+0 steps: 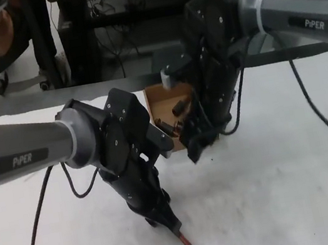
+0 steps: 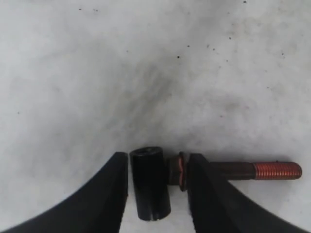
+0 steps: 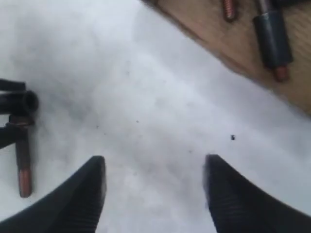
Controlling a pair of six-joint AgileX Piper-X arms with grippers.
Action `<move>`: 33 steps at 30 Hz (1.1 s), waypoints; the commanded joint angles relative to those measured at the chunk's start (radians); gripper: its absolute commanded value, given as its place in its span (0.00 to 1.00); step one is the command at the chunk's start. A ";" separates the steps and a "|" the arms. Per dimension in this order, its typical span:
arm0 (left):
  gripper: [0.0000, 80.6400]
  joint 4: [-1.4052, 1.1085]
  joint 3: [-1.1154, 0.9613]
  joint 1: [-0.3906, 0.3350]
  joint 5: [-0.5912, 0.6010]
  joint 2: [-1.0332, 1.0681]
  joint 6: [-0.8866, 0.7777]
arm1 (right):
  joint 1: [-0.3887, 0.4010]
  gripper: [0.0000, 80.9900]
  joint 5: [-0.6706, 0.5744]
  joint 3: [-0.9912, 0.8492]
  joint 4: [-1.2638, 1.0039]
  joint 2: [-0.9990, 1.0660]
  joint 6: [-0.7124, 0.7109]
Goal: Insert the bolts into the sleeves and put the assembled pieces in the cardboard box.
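The bench (image 1: 287,170) is spreading white on every side of me. Its far edge is running just behind the box (image 1: 159,101), and its widest stretch is lying on the near right. My two arms are coming in from opposite sides and are crowding the middle. My left wrist is sitting close in front of the box's near left corner.

A black cable (image 1: 322,120) is trailing across the bench from my right arm, and another is looping under my left arm. In the box, a finished piece (image 3: 272,36) is lying on the cardboard floor, with a copper end poking out of its black sleeve.

My right claw (image 3: 155,159) is hanging with its fingers wide apart over bare bench, just beside the box's near edge and holding nothing.

My left claw (image 2: 158,162) is standing tip-down on the bench, well nearer the camera than the box. It is clamping the sleeve (image 2: 149,187) against one finger, with the head of the bolt (image 2: 272,171) squeezed between the sleeve and the other finger. The bolt is lying crosswise. Its shank is passing behind that finger and its threaded copper end is sticking out sideways on the bench, not inside the sleeve.
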 commanded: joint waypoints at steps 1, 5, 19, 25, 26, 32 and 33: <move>0.47 0.014 0.002 -0.001 -0.033 0.025 -0.004 | 0.035 0.70 -0.030 0.009 0.025 -0.015 -0.039; 0.47 0.050 0.002 0.012 -0.026 0.022 -0.009 | 0.070 0.70 -0.087 0.022 0.023 -0.015 -0.038; 0.85 0.071 -0.041 0.062 0.044 0.021 -0.009 | 0.087 0.70 -0.087 0.033 0.017 -0.015 -0.038; 0.85 0.071 -0.069 0.091 0.109 0.021 -0.020 | 0.087 0.70 -0.087 0.033 0.014 -0.015 -0.038; 0.85 0.071 -0.077 0.096 0.124 0.021 -0.028 | 0.087 0.70 -0.087 0.033 0.012 -0.015 -0.038; 0.73 0.086 -0.087 0.119 0.133 0.023 -0.016 | 0.085 0.70 -0.087 0.033 -0.007 -0.015 -0.038; 0.73 0.092 -0.087 0.119 0.133 0.023 -0.005 | 0.085 0.70 -0.087 0.033 -0.017 -0.015 -0.038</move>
